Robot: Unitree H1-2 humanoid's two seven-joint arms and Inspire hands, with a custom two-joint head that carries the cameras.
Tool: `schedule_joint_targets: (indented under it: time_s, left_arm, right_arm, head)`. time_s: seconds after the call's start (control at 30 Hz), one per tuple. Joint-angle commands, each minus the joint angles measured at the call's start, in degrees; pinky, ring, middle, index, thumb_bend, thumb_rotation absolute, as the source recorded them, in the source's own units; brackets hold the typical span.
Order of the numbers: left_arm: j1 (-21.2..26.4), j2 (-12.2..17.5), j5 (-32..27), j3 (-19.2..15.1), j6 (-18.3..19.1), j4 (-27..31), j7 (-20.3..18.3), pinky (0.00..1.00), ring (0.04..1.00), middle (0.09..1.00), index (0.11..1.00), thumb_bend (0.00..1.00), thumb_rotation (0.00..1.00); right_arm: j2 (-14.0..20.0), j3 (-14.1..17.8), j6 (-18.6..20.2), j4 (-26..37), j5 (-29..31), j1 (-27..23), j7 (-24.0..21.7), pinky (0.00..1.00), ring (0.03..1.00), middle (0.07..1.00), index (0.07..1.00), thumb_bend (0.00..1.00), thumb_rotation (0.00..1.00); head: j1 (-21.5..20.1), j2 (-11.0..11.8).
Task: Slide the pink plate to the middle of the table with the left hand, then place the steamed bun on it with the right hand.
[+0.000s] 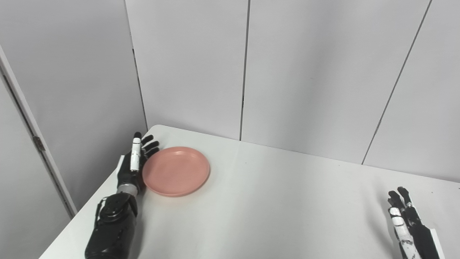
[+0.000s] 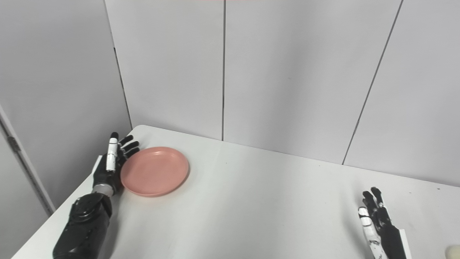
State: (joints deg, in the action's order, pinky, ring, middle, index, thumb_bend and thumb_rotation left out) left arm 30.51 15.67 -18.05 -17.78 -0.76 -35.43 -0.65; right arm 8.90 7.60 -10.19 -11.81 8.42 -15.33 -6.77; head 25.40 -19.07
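- Left eye view shows one pink plate near the table's far left corner.
- Left hand, fingers spread, touches its left rim.
- Right hand, fingers spread, holds nothing near the right edge.
- One pale bun sits just beside it.

The plate is lying on the table near its far left corner. The left hand is standing against its left rim; the right hand is waiting at the near right, well apart.

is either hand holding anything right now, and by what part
Nothing is held. The left hand is open, flat against the pink plate's left rim; the right hand is open and empty.
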Motion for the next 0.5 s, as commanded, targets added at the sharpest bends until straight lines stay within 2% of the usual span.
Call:
schedule_joint_targets:
  time_s: [0.0, 0.17, 0.47]
  left_arm:
    - [2.50, -0.41, -1.32, 0.14, -0.90, -1.20, -2.28, 0.79, 0.783, 0.761, 0.752, 0.79, 0.99]
    - [3.23, -1.35, -2.43, 0.44, -1.55, -2.75, -4.63, 0.77, 0.773, 0.758, 0.748, 0.80, 0.98]
    - [3.78, -3.52, -1.54, 2.42, -3.29, -3.38, -6.77, 0.80, 0.789, 0.770, 0.751, 0.80, 0.98]
  right_arm:
    - [0.36, 0.31, -3.12, -1.20, 0.49, -0.03, -0.19, 0.96, 0.936, 0.922, 0.943, 0.66, 0.69]
    - [0.58, 0.44, -3.63, -1.79, 0.46, -0.23, -0.16, 0.96, 0.929, 0.918, 0.938, 0.68, 0.69]
    - [0.55, 0.73, -3.48, -1.87, 0.65, -0.18, 0.15, 0.96, 0.930, 0.913, 0.934, 0.67, 0.69]
  head:
    - [0.10, -0.05]
    - [0.46, -0.18]
    - [0.53, -0.59]
